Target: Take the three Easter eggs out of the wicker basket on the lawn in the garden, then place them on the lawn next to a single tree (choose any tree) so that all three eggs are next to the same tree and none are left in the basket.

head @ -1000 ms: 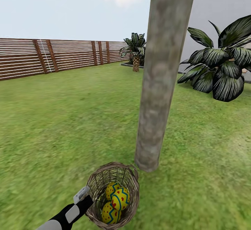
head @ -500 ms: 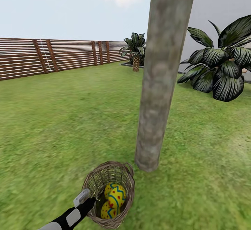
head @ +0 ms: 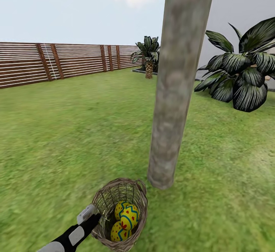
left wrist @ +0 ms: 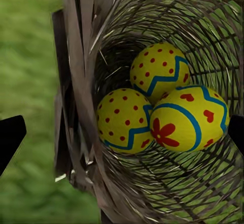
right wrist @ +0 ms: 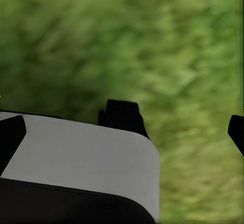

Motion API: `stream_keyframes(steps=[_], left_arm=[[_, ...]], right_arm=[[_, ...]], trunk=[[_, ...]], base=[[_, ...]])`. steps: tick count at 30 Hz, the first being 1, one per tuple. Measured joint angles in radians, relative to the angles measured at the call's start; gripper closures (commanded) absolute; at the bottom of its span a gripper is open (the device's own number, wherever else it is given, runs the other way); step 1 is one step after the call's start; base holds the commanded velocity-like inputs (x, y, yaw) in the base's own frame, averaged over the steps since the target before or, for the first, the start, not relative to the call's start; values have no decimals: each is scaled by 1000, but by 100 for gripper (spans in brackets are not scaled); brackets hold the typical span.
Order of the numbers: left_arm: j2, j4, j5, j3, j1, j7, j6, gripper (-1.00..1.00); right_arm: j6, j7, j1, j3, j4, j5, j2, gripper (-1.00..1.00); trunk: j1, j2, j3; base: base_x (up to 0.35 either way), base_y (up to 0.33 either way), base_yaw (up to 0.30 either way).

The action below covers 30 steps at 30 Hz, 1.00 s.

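Green lawn (head: 68, 130) is spread across the garden, bounded by a brown slatted fence (head: 57, 63) at the far side, with a broad-leaved striped plant (head: 244, 72) to the right. A pale, mottled tree (head: 172, 91) is rooted close ahead, and the wicker basket (head: 114, 196) is seen just beside its foot, tipped toward the camera and slightly raised, it is judged. All three Easter eggs (left wrist: 162, 109) are bunched together inside, touching one another.

The left hand (head: 94, 218) is set at the basket's near rim; in the left wrist view its dark fingertips (left wrist: 10, 137) are spread wide apart, with the basket wall between them, and whether the rim is actually pinched cannot be told. The right hand (right wrist: 124, 130) is pointed at bare grass, its fingertips wide apart, with nothing held.

The basket is judged light and slightly springy, its open weave liable to flex under a hard squeeze. The eggs are judged smooth, rounded and prone to slipping or rolling; each is best taken across its widest middle, topmost egg first, with the fingers kept clear of the twigs.
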Motion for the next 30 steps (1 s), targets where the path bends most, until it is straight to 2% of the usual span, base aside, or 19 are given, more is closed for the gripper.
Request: stream_keyframes(steps=[2,5,6,7,8,10,12,14,16,20,21,22,25,27,30], left_arm=[[9,-27,0,6,-2,0,63,-100],[10,-92,1,56,-1,-3,223,-100],[11,-118,1,80,0,-7,275,-100],[15,-161,2,124,1,-21,353,-100],[20,-191,5,153,3,-36,401,-100],[41,-245,6,208,10,-101,498,-100],[75,-261,6,228,18,-187,581,-100],[91,-270,2,231,21,-237,622,-100],[106,-276,-3,230,22,-255,641,-100],[196,-265,-9,209,27,-266,651,-100],[218,-262,-10,170,33,-268,652,-100],[224,-262,-10,138,42,-268,652,-100],[229,-261,-10,88,67,-268,648,-100],[230,-262,-10,73,96,-268,643,-100],[231,-263,-8,69,112,-268,640,-100]], right_arm=[[0,0,0,0,0,-5,2,-100],[0,0,1,-1,1,-12,4,-100],[0,0,1,-1,0,-12,4,-100],[-1,0,1,-1,0,-11,4,-100],[-1,0,1,-1,0,-11,4,-100],[0,0,1,-3,-1,-10,2,-100],[0,0,1,-3,-1,-9,-1,-100],[-2,0,1,-3,-2,-8,-2,-100],[-2,0,1,-2,-2,-7,-3,-100],[0,-1,1,1,-3,-3,-2,-100],[2,-3,1,1,-3,-2,-3,-100],[2,-4,1,1,-4,-1,-3,-100],[2,-5,1,1,-5,0,-3,-100],[2,-6,1,1,-5,1,-4,-100],[0,-7,1,2,-5,1,-5,-100]], trunk=[[-8,14,6],[-19,35,16],[-23,42,19],[-27,49,22],[-31,56,25],[-38,70,31],[-46,84,38],[-54,98,44],[-61,112,50],[-77,140,63],[-81,147,66],[-84,154,69],[-96,175,78],[-104,189,85],[-115,210,94]], base=[[0,0,0],[0,0,0],[0,0,0],[0,0,0],[0,0,0],[0,0,0],[0,0,0],[0,0,44],[0,0,188],[0,0,269],[0,0,291],[0,0,292],[0,0,293],[0,0,294],[0,0,293]])
